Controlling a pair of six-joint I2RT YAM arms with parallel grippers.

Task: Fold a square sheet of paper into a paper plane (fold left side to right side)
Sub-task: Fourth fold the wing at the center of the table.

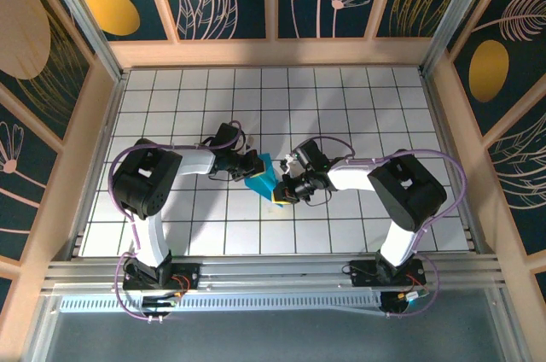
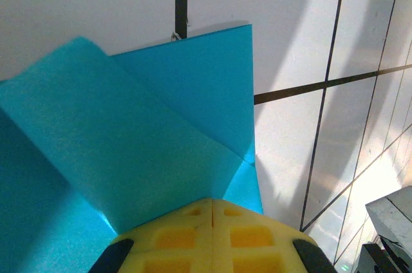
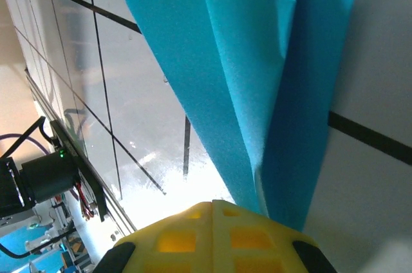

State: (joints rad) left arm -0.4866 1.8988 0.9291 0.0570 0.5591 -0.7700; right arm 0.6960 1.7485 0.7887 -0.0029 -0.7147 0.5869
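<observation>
Cyan-blue paper sits near the middle of the white tiled table (image 1: 341,97) - the square sheet of paper (image 1: 260,176), partly folded and caught between the two arms. The left gripper (image 1: 253,166) meets it from the left and the right gripper (image 1: 284,192) from the right, just beside each other.

From the left wrist, the yellow fingers (image 2: 174,237) are pressed together with no gap, and the sheet runs right up to their tips. One flap rises and curls over the flat layer, and a sharp crease runs down toward the fingertips.

From the right wrist, that arm's yellow fingers (image 3: 174,241) are likewise clenched - pinching the sheet where two overlapping layers come down to the tips. The layers stand up off the tiles, and one corner lies flat against the table.
</observation>
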